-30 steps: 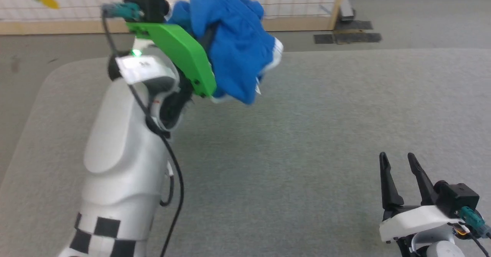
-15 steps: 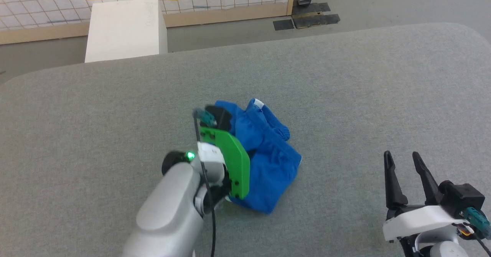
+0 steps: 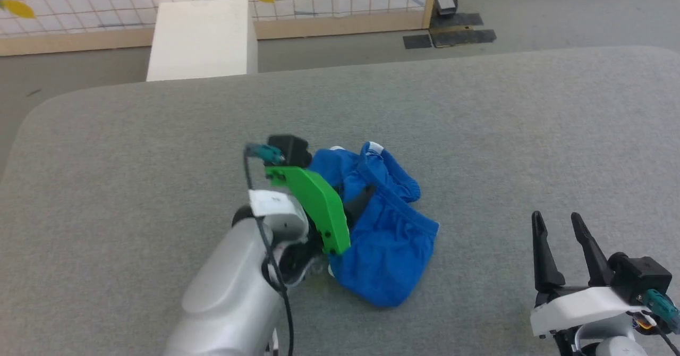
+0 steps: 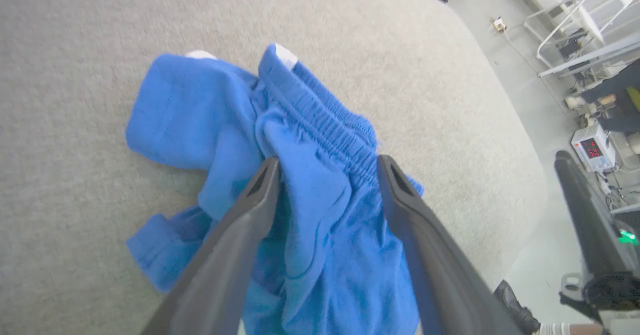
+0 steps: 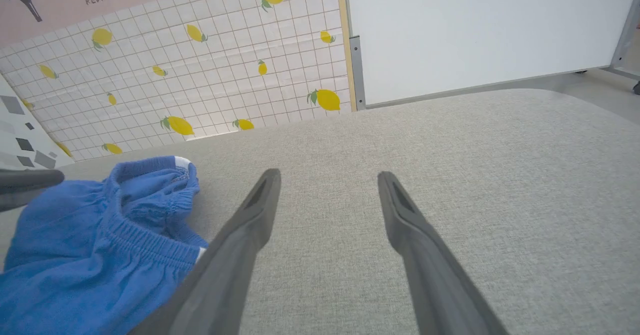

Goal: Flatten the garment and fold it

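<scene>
Left pincer (image 4: 327, 159), right pincer (image 5: 328, 172): jaws wide

Garment (image 4: 190, 110) part hidden behind left tool (image 4: 327, 161).

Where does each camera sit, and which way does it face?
Head view: on the head, facing forward and down at the grey table; left forearm, right gripper show.
Left wrist view: left wrist, looking along the open left gripper onto the garment.
Right wrist view: right wrist, looking along its open fingers across the table toward the lemon-print wall.
All share the garment.
</scene>
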### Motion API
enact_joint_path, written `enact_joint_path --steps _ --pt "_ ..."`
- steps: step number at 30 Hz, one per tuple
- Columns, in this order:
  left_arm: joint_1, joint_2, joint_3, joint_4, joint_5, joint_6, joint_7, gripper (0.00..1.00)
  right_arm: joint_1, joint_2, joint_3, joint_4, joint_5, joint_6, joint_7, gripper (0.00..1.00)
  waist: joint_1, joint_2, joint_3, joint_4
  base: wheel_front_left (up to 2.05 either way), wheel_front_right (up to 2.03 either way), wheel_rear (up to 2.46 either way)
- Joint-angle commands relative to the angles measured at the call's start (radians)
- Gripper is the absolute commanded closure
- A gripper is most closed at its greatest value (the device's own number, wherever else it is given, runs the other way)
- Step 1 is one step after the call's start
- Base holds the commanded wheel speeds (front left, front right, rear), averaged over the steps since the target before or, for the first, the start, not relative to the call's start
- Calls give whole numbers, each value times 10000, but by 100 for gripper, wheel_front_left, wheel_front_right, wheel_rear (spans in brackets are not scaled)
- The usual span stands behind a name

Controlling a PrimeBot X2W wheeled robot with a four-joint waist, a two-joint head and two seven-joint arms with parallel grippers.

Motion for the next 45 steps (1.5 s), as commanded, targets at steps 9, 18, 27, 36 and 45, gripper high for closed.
enact_joint_path --steps 9,18,27,36,45 --pt "-8 703 1531 -1247 202 173 -2819 0 205 9 61 17 53 -13 -51 0 0 0 -576 848 0 0 0" --pt "1502 1966 2418 -1656 1438 689 -5588 0 317 9 102 18 -1 -13 -51 0 0 0 -824 1139 0 0 0" --pt "3628 2461 2503 -2085 2088 1415 -6310 0 419 9 101 35 -19 -13 -51 0 0 0 -811 1177 0 0 0" --pt "4294 2151 2592 -2475 2066 1753 -6568 0 14 9 305 101 30 -13 445 0 0 0 -538 1303 0 0 0" --pt "4246 2155 2494 -2655 2154 1824 -6556 0 -2004 -212 1793 -160 -280 -13 4092 0 0 0 -83 1377 0 0 0"
